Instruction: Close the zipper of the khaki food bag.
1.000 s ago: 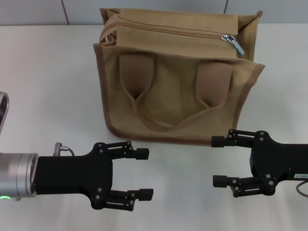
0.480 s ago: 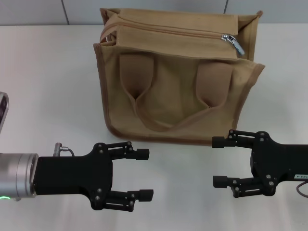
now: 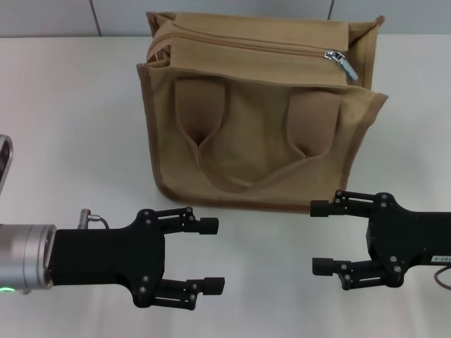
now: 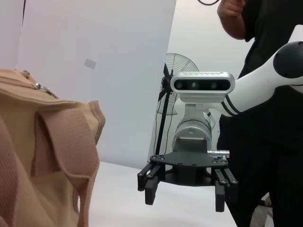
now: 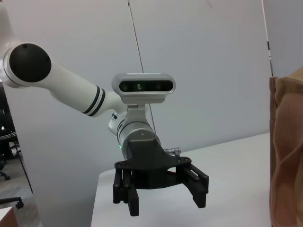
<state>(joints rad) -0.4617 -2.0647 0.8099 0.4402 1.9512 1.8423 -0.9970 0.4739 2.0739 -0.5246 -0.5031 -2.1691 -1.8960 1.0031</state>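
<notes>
The khaki food bag [image 3: 257, 116] stands upright on the white table, its brown handles hanging down the front. Its zipper [image 3: 246, 44] runs along the top seam. The silver slider with its pull tab [image 3: 339, 59] sits at the right end. My left gripper [image 3: 211, 255] hovers open in front of the bag's lower left corner, apart from it. My right gripper [image 3: 320, 236] is open just in front of the bag's lower right corner, holding nothing. The left wrist view shows the bag [image 4: 28, 156] and the right gripper [image 4: 184, 197]. The right wrist view shows the left gripper [image 5: 165, 202] and the bag's edge [image 5: 286, 156].
A grey object [image 3: 3, 162] pokes in at the table's left edge. Bare white table [image 3: 77, 105] lies to the bag's left and between the two grippers. A person in black [image 4: 270, 71] and a fan [image 4: 177, 71] stand beyond the right arm.
</notes>
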